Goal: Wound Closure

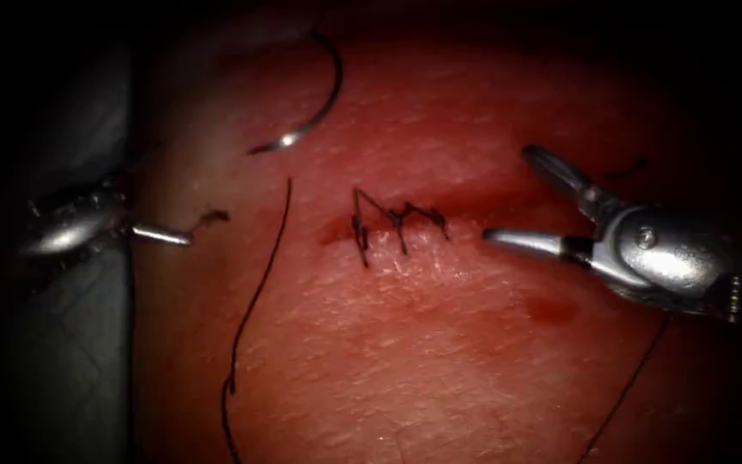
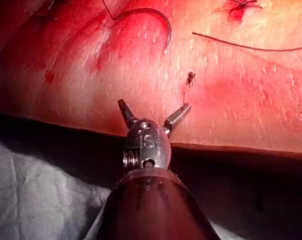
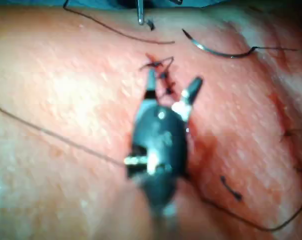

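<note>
Red tissue (image 1: 440, 361) lies around my two tools: left tool (image 1: 161, 232) and right tool (image 1: 517, 202) both gape, holding nothing; needle (image 1: 324, 94) rests loose, well apart left of the stitched cut (image 1: 397, 225).

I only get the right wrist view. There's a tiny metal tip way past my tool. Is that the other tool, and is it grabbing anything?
Observer: Yes, that's the left tool. The left wrist view shows its jaws wide open, holding nothing.
Child: What's the dark squiggle beside it?
Observer: A cut end of thread, loose on the tissue by one jaw's tip.
Child: Where's the needle from above?
Observer: In the endoscope view the needle lies on the tissue, held by neither tool, up and left of the stitched cut. Your right tool is open and empty too.
</note>
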`<state>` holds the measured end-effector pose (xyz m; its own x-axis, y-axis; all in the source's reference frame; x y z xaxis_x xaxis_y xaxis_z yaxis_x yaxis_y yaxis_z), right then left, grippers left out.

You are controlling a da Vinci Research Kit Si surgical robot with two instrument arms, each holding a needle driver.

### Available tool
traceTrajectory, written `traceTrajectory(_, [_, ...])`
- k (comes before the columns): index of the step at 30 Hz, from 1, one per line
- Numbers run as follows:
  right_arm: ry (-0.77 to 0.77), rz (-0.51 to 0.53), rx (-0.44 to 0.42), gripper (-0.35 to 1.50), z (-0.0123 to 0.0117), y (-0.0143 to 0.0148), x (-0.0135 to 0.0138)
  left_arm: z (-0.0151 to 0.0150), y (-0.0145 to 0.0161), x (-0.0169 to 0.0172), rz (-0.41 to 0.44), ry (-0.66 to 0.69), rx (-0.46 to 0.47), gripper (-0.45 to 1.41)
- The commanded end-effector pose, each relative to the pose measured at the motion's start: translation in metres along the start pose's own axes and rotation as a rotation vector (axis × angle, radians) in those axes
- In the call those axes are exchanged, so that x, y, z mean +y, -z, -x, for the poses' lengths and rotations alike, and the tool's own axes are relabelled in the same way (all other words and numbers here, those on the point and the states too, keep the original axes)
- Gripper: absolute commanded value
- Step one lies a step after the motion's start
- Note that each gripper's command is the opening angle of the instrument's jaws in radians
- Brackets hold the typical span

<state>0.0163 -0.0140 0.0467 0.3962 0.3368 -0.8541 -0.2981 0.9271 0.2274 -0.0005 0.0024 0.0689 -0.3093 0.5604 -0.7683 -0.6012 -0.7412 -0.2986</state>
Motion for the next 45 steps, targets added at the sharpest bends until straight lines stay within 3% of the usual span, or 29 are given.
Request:
traceTrajectory(1, [-0.002,-0.003,0.0,1.47,0.0005,-0.0006,-0.0009,0.0008,-0.0008,-0.0004,-0.004,0.001,0.0,0.96])
traceTrajectory(12, [0.001,-0.004,-0.001,1.47,0.0006,-0.0005,-0.0013,0.0053,-0.0018,-0.0015,0.027,0.0,-0.033,0.93])
traceTrajectory(19, [-0.002,-0.004,-0.001,1.47,0.0009,-0.0005,-0.0016,0.0011,0.0005,0.0013,0.083,0.056,0.049,0.91])
traceTrajectory(24, [0.0,-0.004,0.0,1.47,0.001,-0.0005,-0.0017,-0.0026,0.0034,0.0045,0.184,0.159,0.122,0.91])
traceTrajectory(28, [0.0,-0.004,-0.003,1.47,0.001,-0.0006,-0.0018,-0.0036,0.0045,0.0071,0.258,0.209,0.158,0.91])
traceTrajectory(31, [0.0,-0.004,-0.003,1.47,0.001,-0.0007,-0.0018,-0.003,0.0044,0.0089,0.305,0.142,0.183,0.96])
traceTrajectory(37, [0.001,-0.005,-0.006,1.47,0.001,-0.0007,-0.0019,-0.0003,0.0027,0.0103,0.394,0.072,0.089,0.99])
traceTrajectory(41, [0.002,-0.007,-0.008,1.47,0.001,-0.0006,-0.002,0.0018,0.0008,0.0104,0.401,0.065,0.006,1.11])
traceTrajectory(45, [-0.003,-0.006,-0.008,1.47,0.0011,-0.0007,-0.0021,0.0036,-0.0012,0.0093,0.352,0.038,-0.051,1.11])
